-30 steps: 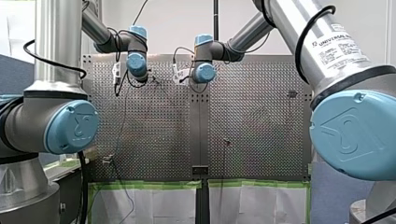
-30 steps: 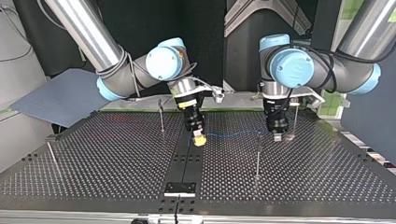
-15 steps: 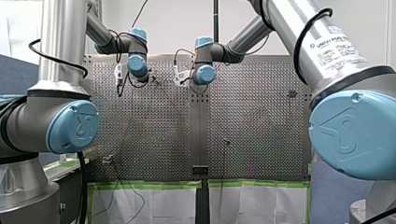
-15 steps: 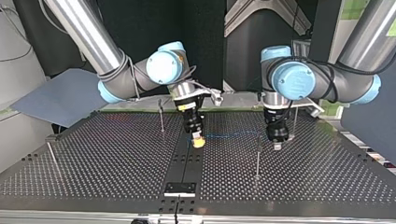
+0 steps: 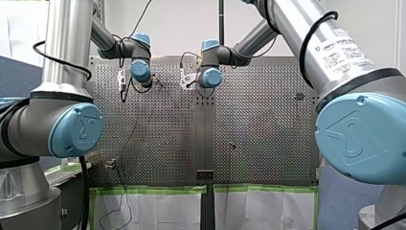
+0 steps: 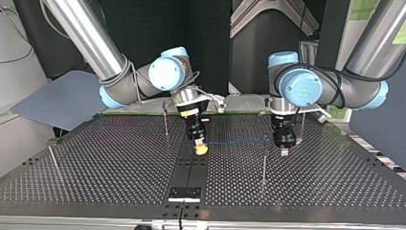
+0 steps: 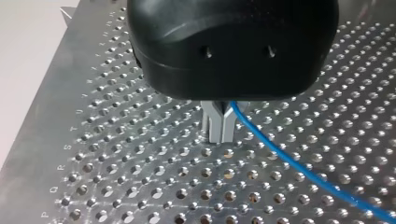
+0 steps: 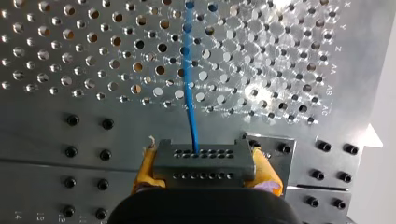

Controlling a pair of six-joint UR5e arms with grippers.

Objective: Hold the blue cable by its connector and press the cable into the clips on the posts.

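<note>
1. My right gripper (image 6: 201,149) clamps its yellow pads on the dark connector (image 8: 203,158).
2. The blue cable (image 6: 234,142) runs from there, above the holey table (image 6: 119,163), to my left gripper (image 7: 218,129).
3. Its metal fingers are squeezed together on the cable.
4. A thin post (image 6: 264,160) stands just beside my left gripper.
5. The table's edges are well apart from both grippers.

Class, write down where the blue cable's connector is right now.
In the right wrist view, the connector is clamped between the yellow-padded fingers of my right gripper, above the table; the blue cable runs ahead from it.
</note>
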